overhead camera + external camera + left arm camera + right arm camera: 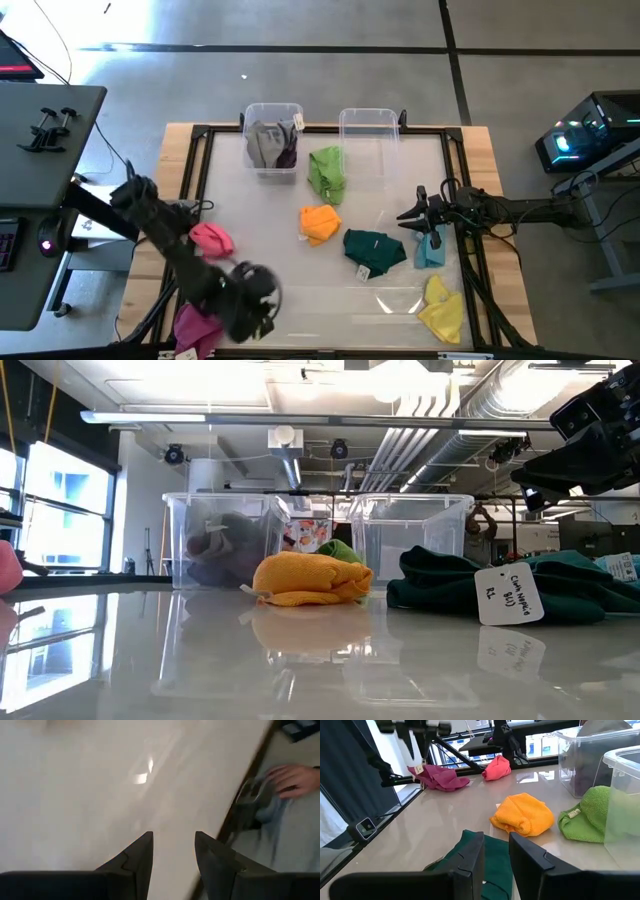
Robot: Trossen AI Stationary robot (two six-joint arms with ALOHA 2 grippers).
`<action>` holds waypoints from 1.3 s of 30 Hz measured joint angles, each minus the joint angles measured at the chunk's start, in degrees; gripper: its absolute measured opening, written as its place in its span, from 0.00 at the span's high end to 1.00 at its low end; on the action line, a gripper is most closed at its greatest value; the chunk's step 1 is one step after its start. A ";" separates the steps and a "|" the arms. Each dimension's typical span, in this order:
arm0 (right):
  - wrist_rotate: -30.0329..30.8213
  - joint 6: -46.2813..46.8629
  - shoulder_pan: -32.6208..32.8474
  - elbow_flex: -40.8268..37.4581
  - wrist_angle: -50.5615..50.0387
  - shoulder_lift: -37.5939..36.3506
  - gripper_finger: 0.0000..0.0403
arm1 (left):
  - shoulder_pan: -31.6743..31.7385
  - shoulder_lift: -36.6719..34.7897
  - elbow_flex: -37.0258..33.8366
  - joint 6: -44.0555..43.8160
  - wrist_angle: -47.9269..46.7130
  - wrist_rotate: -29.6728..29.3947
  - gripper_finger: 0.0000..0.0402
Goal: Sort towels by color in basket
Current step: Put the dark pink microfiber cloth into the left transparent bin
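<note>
The left gripper (172, 851) hangs over bare tabletop near the front left corner, its fingers a narrow gap apart with nothing between them; the magenta towel (196, 328) lies just beside it and the pink towel (211, 239) a little farther back. The right gripper (495, 851) hovers at the right side, jaws narrowly parted and empty, above the edge of the dark green towel (374, 250), with the light blue towel (430, 248) just beside it.

Sorting looks barely begun — only the left bin (272, 135) holds cloth, a grey towel (264, 143) with something purple against it, while the right bin (369, 127) appears empty. The light green towel (327, 172) rests against that bin's outside, the orange towel (319, 222) sits mid-table, and the yellow towel (441, 307) lies near the front right. Seven remain loose.

The tabletop (300, 290) is pale and glossy — it mirrors the ceiling lights. Beyond it, an open workshop with exposed ducts; a person's hand (292, 777) shows past the table edge.
</note>
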 joint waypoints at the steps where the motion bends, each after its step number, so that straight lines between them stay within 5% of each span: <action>1: 0.00 0.00 0.02 0.00 0.00 0.00 0.80 | -1.29 1.02 0.00 -5.93 -1.73 1.75 0.67; 8: 0.02 0.00 0.02 0.00 0.00 0.00 0.80 | -7.29 6.36 -0.04 -33.42 -14.71 16.23 0.67; 16: 0.25 -0.01 0.01 -0.01 -0.01 0.00 0.80 | -10.46 8.10 -0.53 -49.18 -20.40 18.27 0.63; 24: 0.22 -0.01 0.02 -0.01 0.00 0.00 0.80 | -9.97 8.12 -8.94 -49.48 -13.12 19.38 0.49; 29: 0.22 -0.02 0.00 -0.02 0.00 0.00 0.80 | -9.23 8.12 -14.16 -44.09 -5.26 19.36 0.50; 33: 0.20 0.00 0.02 -0.02 0.00 0.00 0.80 | -8.38 7.68 -17.41 -40.41 0.90 18.51 0.61; 39: 0.17 0.00 0.00 -0.01 0.00 -0.02 0.80 | -5.58 7.01 -16.97 -30.23 3.77 13.60 0.95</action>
